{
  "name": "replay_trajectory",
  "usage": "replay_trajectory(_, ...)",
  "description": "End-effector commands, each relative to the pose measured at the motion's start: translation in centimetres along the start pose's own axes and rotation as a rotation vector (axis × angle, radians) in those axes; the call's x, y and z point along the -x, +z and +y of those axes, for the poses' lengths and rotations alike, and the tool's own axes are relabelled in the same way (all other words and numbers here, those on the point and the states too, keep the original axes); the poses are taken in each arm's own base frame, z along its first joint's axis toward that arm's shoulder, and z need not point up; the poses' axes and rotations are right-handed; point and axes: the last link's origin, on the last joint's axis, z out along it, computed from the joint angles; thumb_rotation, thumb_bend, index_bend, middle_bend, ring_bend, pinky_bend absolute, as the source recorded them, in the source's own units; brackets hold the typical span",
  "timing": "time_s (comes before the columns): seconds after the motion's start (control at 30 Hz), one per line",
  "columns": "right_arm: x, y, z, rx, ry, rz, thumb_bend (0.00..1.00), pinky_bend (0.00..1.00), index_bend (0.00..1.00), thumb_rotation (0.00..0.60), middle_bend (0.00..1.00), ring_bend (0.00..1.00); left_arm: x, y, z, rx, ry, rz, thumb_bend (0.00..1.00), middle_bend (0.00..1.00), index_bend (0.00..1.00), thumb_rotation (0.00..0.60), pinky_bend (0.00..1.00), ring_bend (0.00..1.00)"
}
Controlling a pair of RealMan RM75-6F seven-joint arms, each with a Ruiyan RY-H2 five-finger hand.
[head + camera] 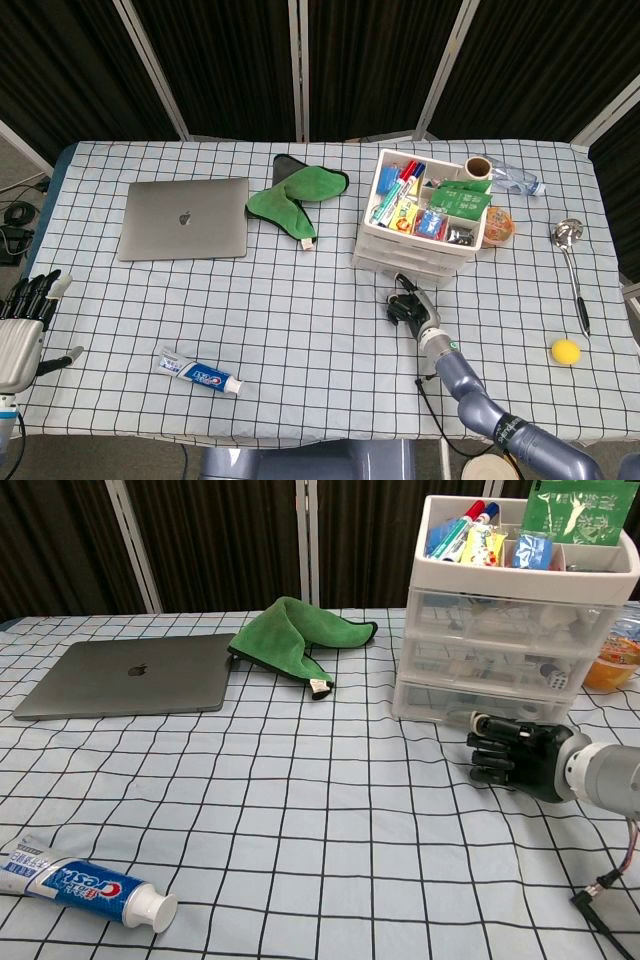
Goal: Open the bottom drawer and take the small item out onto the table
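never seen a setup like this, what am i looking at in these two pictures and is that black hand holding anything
This is a two-armed robot with humanlike hands, steered by a person. One picture looks down from its head, the other looks forward from its chest.

On the checked tablecloth lie a closed grey laptop, a crumpled green cloth, a blue and white toothpaste tube, a metal ladle, a small yellow ball and a white plastic three-drawer organiser with pens and packets on top.

The right hand sits at the bottom drawer's front with fingers curled; whether it grips the drawer is unclear. The left hand waits open at the table's edge, holding nothing.
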Motion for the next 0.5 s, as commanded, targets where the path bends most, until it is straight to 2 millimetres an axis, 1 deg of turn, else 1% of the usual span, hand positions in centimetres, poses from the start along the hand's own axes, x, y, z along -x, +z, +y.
replay_trajectory(0.03, 0.4, -0.5, 0.5, 0.021, -0.025, -0.024, 0.67, 0.84, 0.27, 0.6, 0.98, 0.98, -0.1, 0.0, -0.1, -0.005, -0.001, 0.002, 0.01, 0.0, 0.0, 0.6, 0.0, 0.0)
replay_trajectory(0.37, 2.1, -2.5, 2.6, 0.073, -0.112, -0.107, 0.67, 0.84, 0.27, 0.6, 0.98, 0.98, -0.2, -0.1, 0.0, -0.006, 0.002, 0.008, 0.01, 0.0, 0.0, 0.6, 0.0, 0.0)
replay_trajectory(0.5, 2.6, -3.1, 3.3, 0.064, -0.198, -0.13, 0.64, 0.84, 0.27, 0.6, 0.98, 0.97, -0.2, -0.1, 0.0, -0.006, 0.001, 0.008, 0.02, 0.0, 0.0, 0.6, 0.0, 0.0)
